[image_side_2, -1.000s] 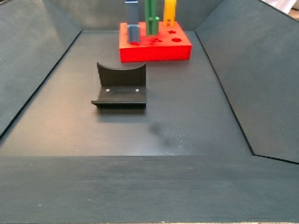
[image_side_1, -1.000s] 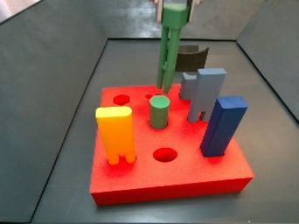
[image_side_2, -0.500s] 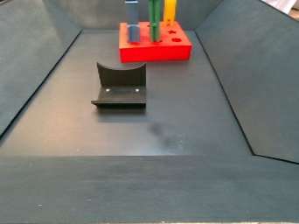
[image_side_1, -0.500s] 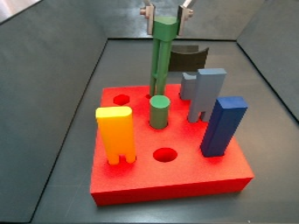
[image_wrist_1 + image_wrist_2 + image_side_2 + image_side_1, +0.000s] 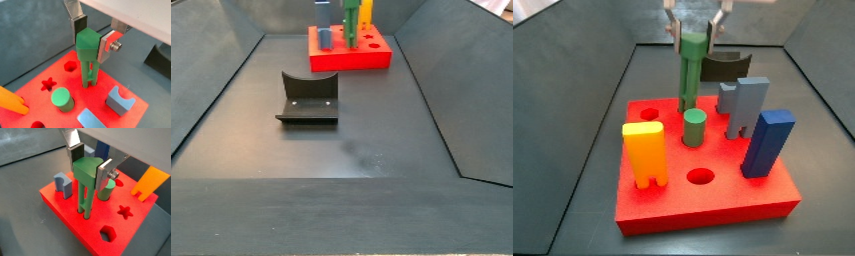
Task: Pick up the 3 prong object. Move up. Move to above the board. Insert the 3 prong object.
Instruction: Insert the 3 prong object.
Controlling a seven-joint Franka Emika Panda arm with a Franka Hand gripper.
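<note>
The 3 prong object (image 5: 692,70) is a tall green post. It stands upright with its prongs down in the red board (image 5: 727,200), at the board's far side. My gripper (image 5: 695,25) is at the post's top with its fingers shut on either side. In both wrist views the post (image 5: 88,50) (image 5: 89,178) sits between the silver fingers. Both pads lie against its head. The gripper (image 5: 93,37) (image 5: 91,168) is shut. The board shows far off in a side view (image 5: 345,60).
On the board stand an orange peg (image 5: 644,155), a short green cylinder (image 5: 695,128), a blue block (image 5: 767,143) and a grey-blue arch piece (image 5: 744,103). The dark fixture (image 5: 309,97) stands on the grey floor. Sloped grey walls (image 5: 211,90) enclose the bin.
The green post has gone down, its prongs now in the board. The fingers, shut on its top before, are still shut.
</note>
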